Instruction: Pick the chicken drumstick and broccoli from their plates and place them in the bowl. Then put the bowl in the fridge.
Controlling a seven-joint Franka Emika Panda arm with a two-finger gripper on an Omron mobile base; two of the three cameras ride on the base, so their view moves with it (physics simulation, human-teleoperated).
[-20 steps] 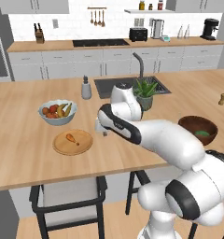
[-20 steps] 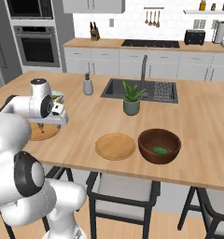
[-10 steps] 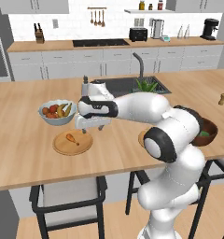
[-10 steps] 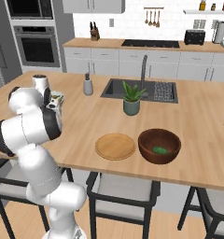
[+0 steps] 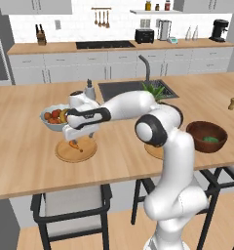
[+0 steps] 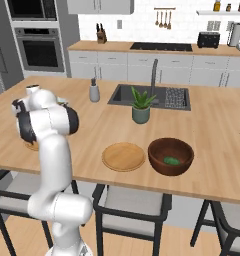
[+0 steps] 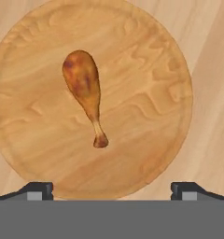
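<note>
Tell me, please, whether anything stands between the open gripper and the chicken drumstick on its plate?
Nothing visible does. The gripper hangs open above the plate, and the chicken drumstick lies alone on the bare wood with clear space around it.

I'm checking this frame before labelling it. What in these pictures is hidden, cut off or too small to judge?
- Orange-brown chicken drumstick: left base view, mostly behind the open gripper.
- Its round light-wood plate: right base view, mostly behind the arm.
- Fingers: hand view, cut off at the bottom.
- Green broccoli: right base view, too small for detail.
</note>
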